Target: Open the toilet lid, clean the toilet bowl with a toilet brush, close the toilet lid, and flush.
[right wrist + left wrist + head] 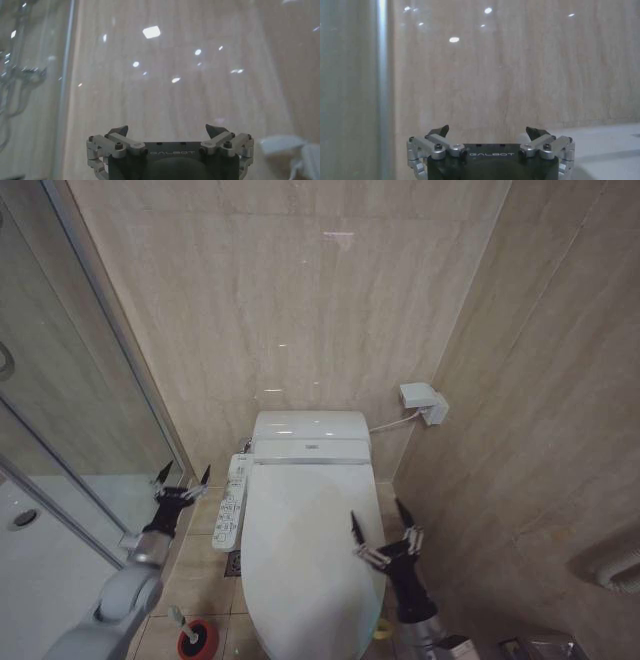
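Note:
The toilet lid [300, 550] is down, a glossy white oval covering the toilet bowl, which is hidden beneath it. A small yellow strap [383, 630] shows at its near right edge. My right gripper [383, 523] hovers open above the lid's right side. My left gripper [184, 476] stands open to the left of the toilet, beside the glass shower wall. On the floor at the lower left the toilet brush [180, 620] rests with its white handle sticking out of a red holder [198, 640]. The wrist views show each gripper [490, 132] [170, 129] open, facing the beige wall.
A white control panel [232, 503] juts from the toilet's left side. The tank cover [310, 436] sits against the back wall. A white wall socket [423, 402] with a cable hangs at right. A glass shower partition [70, 440] bounds the left; a tiled wall [530, 440] closes the right.

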`<state>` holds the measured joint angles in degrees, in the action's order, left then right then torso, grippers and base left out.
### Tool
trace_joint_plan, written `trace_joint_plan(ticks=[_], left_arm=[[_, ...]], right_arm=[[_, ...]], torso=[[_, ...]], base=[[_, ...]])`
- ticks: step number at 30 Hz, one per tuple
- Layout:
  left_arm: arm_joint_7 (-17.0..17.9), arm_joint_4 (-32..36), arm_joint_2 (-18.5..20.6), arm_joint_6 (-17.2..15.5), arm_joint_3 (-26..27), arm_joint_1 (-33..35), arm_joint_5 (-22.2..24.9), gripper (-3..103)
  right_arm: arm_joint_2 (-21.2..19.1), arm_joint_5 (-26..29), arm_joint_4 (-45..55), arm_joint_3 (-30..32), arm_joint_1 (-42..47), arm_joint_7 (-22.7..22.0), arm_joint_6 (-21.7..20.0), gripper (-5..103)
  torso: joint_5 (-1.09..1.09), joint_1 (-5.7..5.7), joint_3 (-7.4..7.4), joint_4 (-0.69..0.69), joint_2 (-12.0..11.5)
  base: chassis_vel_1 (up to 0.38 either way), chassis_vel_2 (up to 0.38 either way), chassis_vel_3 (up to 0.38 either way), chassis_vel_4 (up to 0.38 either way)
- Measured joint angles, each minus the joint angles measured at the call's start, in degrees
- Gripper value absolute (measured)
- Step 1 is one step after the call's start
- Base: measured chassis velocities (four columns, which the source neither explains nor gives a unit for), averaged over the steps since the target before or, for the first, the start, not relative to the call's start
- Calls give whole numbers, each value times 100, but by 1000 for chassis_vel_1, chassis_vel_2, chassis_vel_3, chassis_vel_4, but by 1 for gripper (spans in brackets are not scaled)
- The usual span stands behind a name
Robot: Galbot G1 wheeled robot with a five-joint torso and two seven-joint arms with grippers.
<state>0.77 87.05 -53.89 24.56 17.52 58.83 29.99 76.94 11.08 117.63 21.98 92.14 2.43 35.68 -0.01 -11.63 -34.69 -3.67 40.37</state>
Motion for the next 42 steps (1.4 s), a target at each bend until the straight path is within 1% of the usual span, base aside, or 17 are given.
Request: trace_joint_plan(ticks=[4,5,8,9,10,13,14,15,18,22,23,27,29,30,36,37,42], left_arm=[[-455,-899,-63,228,-750,-972,249,100],[-455,-899,-63,228,-750,-972,249,100],[-1148,-1659,-158,471,-1220,-1693,335,100],[-1148,-1659,-158,471,-1220,-1693,335,100],[-1442,-1940,-169,576,-1297,-1914,300,100],[-1980,-2596,-186,761,-1370,-2415,67,100],[-1980,-2596,-186,761,-1370,-2415,67,100],[-2044,-2722,-189,779,-1381,-2532,25,86],[-2087,-3004,-190,770,-1368,-2753,-9,86],[-2208,-3534,-265,749,-1357,-3008,-42,86],[-2255,-3704,-297,749,-1378,-3093,-86,66],[-2473,-4202,-353,749,-1485,-3395,-219,66],[-2769,-4569,-390,770,-1646,-3696,-252,66],[-2880,-4670,-400,781,-1692,-3790,-301,39],[-3352,-5124,-428,898,-1991,-4324,-785,39],[-3469,-5196,-419,908,-2102,-4432,-861,12],[-3792,-5418,-416,924,-2248,-4636,-1100,12]], right_arm=[[148,151,70,214,0,4,-46,100],[148,151,70,214,0,4,-46,100],[215,163,-22,254,3,4,-47,100],[215,163,-22,254,3,4,-47,100],[221,174,-67,240,-31,4,-55,100],[226,210,-156,184,-110,4,-83,100],[226,210,-156,184,-110,4,-83,100],[227,216,-173,180,-116,4,-84,100],[204,270,-236,151,-157,3,-84,100],[141,387,-294,103,-248,1,-117,100],[124,406,-308,92,-284,0,-134,100],[87,434,-357,48,-396,-1,-180,100],[91,436,-382,29,-409,0,-185,100],[94,436,-388,22,-412,0,-185,100],[113,435,-400,-4,-409,14,-182,100],[126,435,-398,-3,-402,15,-179,100],[161,431,-381,2,-378,18,-169,100]], torso=[[0,0,-1,0,-1],[0,0,-1,0,-1],[0,0,-1,-2,-1],[0,0,-1,-2,-1],[0,-1,0,-4,0],[1,-1,0,4,-1],[1,-1,0,4,-1],[0,-1,0,3,0],[2,0,0,-1,0],[1,0,0,2,-1],[-1,0,0,2,-1],[0,0,0,2,-1],[0,0,0,0,-1],[0,0,0,-1,-1],[2,0,1,-1,0],[2,0,0,-1,0],[2,0,0,1,0]], base=[[0,0,0,0],[0,0,0,0],[0,0,0,0],[0,0,0,0],[0,0,0,0],[0,0,0,0],[0,0,0,0],[0,0,0,0],[0,0,0,0],[0,0,0,0],[0,0,0,0],[0,0,0,0],[0,0,0,0],[0,0,0,0],[0,0,0,0],[0,0,0,0],[0,0,0,0]])
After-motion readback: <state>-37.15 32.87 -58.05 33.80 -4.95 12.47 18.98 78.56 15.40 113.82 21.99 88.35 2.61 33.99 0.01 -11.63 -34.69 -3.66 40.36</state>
